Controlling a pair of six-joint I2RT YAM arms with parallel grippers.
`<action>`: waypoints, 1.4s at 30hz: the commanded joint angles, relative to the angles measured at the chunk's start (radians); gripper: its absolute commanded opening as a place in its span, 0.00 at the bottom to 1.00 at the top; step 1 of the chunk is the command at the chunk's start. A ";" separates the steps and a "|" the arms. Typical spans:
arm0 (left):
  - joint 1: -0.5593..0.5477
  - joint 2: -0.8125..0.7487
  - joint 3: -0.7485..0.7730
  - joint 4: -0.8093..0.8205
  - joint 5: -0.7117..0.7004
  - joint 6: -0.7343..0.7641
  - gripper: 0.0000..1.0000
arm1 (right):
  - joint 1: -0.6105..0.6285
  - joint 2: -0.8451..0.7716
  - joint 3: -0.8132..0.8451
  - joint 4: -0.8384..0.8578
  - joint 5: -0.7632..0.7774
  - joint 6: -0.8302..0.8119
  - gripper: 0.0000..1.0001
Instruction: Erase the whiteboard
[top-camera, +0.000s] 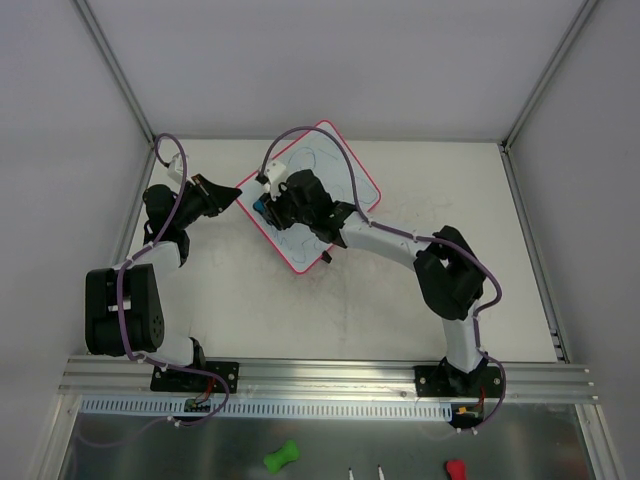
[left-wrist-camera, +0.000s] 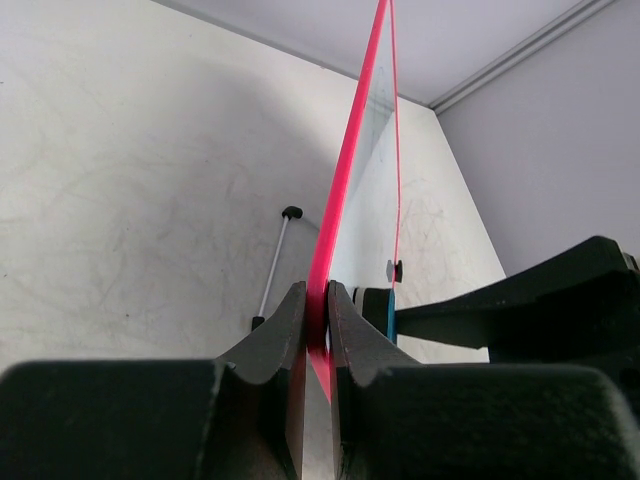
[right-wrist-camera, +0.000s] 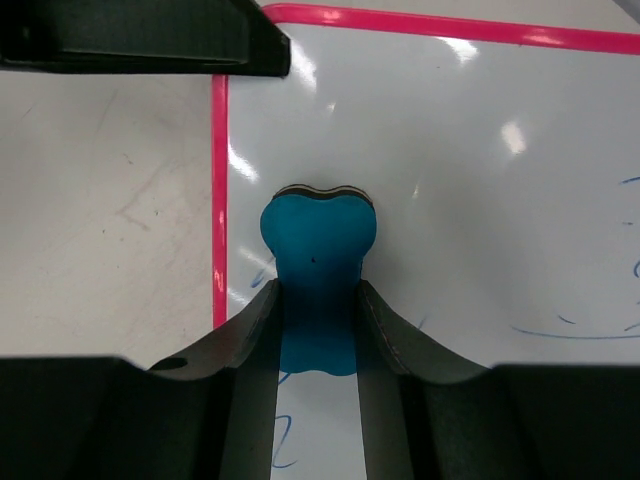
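Observation:
The whiteboard (top-camera: 335, 150), white with a pink frame, is held up off the table, tilted. Blue scribbles (right-wrist-camera: 570, 330) remain on it. My left gripper (top-camera: 235, 193) is shut on the board's left edge; in the left wrist view its jaws (left-wrist-camera: 318, 320) pinch the pink frame (left-wrist-camera: 345, 170). My right gripper (top-camera: 268, 210) is shut on the blue bone-shaped eraser (right-wrist-camera: 318, 240). It presses the eraser on the board (right-wrist-camera: 450, 150) close to the frame's left side, just beside the left gripper (right-wrist-camera: 140, 35).
A thin white rod with black ends (left-wrist-camera: 275, 265) lies beside the board's edge. Grey enclosure walls stand on three sides of the table (top-camera: 450, 190). A green bone-shaped thing (top-camera: 282, 457) and a red thing (top-camera: 455, 468) lie on the metal shelf below the rail.

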 joint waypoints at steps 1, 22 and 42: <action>-0.033 -0.013 0.019 -0.002 0.042 0.043 0.00 | 0.028 -0.017 -0.009 -0.055 -0.006 -0.033 0.00; -0.036 -0.016 0.025 -0.009 0.042 0.040 0.00 | 0.076 -0.044 -0.138 -0.055 0.117 -0.016 0.00; -0.036 -0.022 0.037 -0.042 0.039 0.047 0.00 | 0.074 -0.106 -0.414 0.017 0.191 0.056 0.00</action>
